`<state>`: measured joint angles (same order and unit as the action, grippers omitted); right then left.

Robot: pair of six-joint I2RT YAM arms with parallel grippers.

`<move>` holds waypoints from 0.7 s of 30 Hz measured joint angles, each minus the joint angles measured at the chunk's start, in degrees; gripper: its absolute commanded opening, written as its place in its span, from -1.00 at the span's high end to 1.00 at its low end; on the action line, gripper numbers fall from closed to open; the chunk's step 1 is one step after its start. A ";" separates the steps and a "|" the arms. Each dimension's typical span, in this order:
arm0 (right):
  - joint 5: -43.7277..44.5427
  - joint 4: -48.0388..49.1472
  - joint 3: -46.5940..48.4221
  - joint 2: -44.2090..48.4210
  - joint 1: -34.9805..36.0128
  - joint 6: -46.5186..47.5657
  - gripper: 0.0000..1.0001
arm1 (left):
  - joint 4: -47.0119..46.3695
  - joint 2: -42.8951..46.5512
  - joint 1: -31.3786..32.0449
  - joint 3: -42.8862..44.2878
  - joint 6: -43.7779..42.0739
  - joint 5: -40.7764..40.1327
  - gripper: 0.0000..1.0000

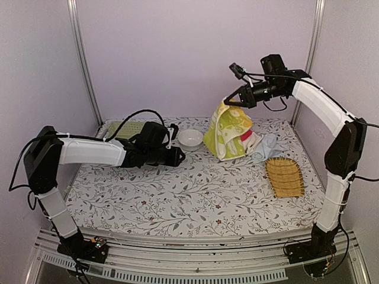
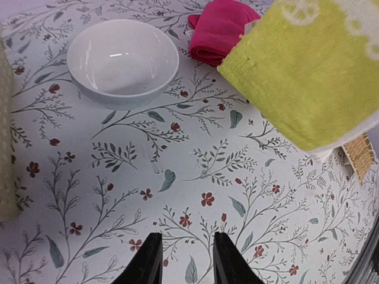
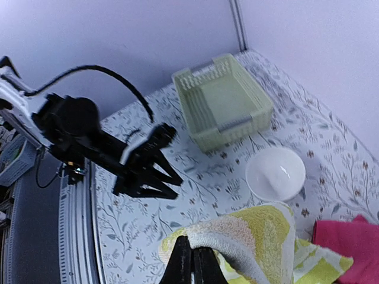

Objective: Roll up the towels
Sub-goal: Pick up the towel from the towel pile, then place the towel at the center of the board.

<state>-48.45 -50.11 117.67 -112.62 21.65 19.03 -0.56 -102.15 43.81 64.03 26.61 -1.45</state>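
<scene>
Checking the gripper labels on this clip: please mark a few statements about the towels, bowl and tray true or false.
1. The right gripper is shut on the yellow-green towel, holding it up. True.
2. The left gripper holds the pink towel. False: it is open and empty, and the pink towel lies on the table.
3. The bowl sits inside the basket. False: it stands on the table beside the basket.
4. The woven tray lies flat on the table. True.
</scene>
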 measured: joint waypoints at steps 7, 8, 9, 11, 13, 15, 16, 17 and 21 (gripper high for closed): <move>-18.51 14.88 5.66 11.34 0.09 -10.54 0.97 | -0.02 6.84 -0.07 -1.90 0.07 -6.10 0.25; -19.19 16.96 5.77 12.31 -0.02 -11.89 0.97 | 0.04 7.76 -0.04 -2.38 0.07 -6.84 0.24; -19.43 18.71 5.64 13.14 -0.24 -13.07 0.97 | 0.11 8.90 -0.04 -3.13 0.11 -7.50 0.22; -19.19 21.64 3.93 14.23 -1.09 -15.28 0.97 | 0.31 11.37 0.07 -5.03 0.26 -8.90 0.22; -18.21 23.41 0.09 14.91 -2.64 -16.96 0.97 | 0.42 14.60 0.09 -7.61 0.46 -10.08 0.22; -15.85 24.76 -6.54 15.17 -4.92 -18.12 0.97 | 0.37 17.38 0.09 -9.70 0.28 -10.43 0.29; -13.86 24.81 -10.49 15.17 -6.05 -18.12 0.97 | 0.33 18.40 0.13 -10.45 -0.09 -10.36 0.33; -11.67 24.65 -14.23 15.04 -6.93 -17.94 0.97 | 0.33 19.06 0.17 -10.91 -0.55 -10.21 0.37; -1.01 23.91 -30.67 15.06 -8.98 -14.97 0.97 | 1.60 19.19 1.36 -11.17 -4.35 -8.79 0.55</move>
<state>-49.45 -26.20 87.00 -97.56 12.67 4.05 1.04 -82.96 45.17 52.86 22.26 -10.24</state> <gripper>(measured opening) 0.025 0.258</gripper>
